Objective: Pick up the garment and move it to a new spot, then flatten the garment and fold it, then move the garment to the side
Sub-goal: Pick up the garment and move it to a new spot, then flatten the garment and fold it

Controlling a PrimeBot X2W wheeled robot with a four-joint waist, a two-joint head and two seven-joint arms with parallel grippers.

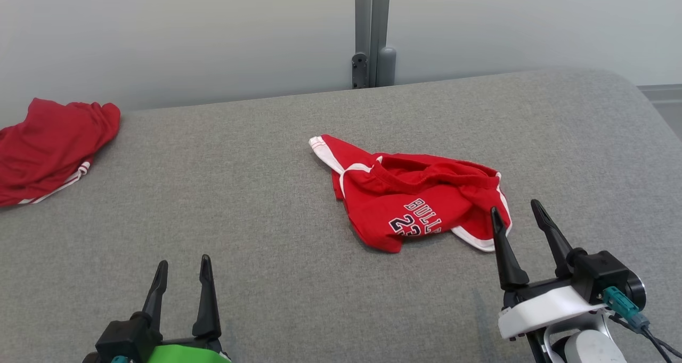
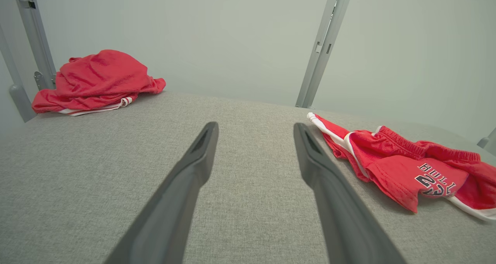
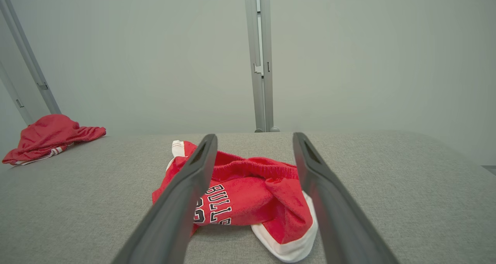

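Tools: right tool (image 1: 514, 206) and left tool (image 1: 184, 260) sit low over the grey bench (image 1: 266, 203), long dark fingers pointing away from the robot.
Right tool: fingers spread apart with nothing between them. The tips are at the near right edge of the garment (image 1: 410, 198), by its white hem. They do not touch the cloth.
Left tool: fingers likewise apart and empty, over bare grey fabric, with the garment well off to its right.
Garment: red with white trim and a gathered waistband, crumpled in a heap right of mid-bench. "BULLS" and a number face up. One white-edged corner trails toward the far left.
Other cloth: second red garment (image 1: 48, 144), bunched at the bench's far left edge, well apart from the first.
Behind: pale wall with a grey upright post (image 1: 372, 32).
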